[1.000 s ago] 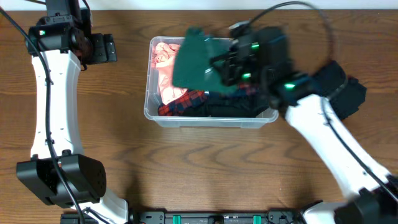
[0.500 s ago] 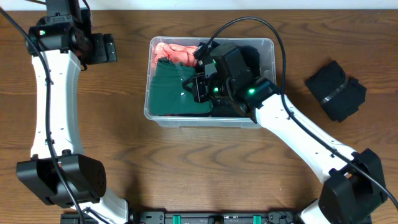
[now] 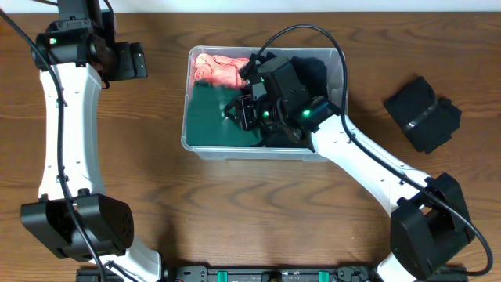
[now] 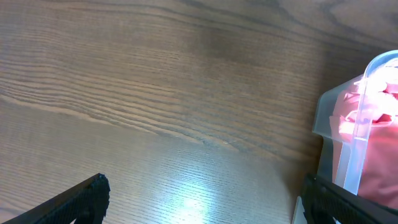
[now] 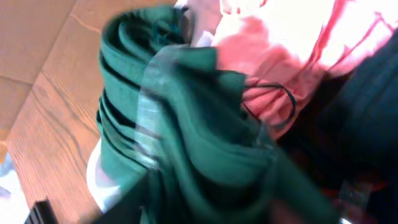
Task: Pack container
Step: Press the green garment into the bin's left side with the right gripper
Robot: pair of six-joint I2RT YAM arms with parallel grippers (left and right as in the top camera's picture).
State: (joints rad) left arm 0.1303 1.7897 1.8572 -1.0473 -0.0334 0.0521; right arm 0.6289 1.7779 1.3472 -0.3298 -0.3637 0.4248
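Observation:
The clear container point(image 3: 266, 152) stands at the table's middle back, and its corner point(image 4: 365, 124) shows in the left wrist view. Inside lie a green cloth point(image 3: 210, 119) at the left, a pink cloth point(image 3: 219, 67) at the back left and dark clothes point(image 3: 315, 72) at the right. My right gripper point(image 3: 243, 110) is down inside the container on the green cloth point(image 5: 186, 124), which fills its wrist view and hides the jaws. My left gripper point(image 3: 130, 60) hovers open over bare table left of the container, its fingers point(image 4: 87, 198) wide apart around nothing.
A folded black garment point(image 3: 423, 113) lies on the table to the right of the container. The pink cloth point(image 4: 380, 163) shows through the container wall beside my left gripper. Bare wood surrounds the container in front and at the left.
The right arm has brought the green cloth down from above the container into its left side, where it now lies spread. The left arm has not moved.

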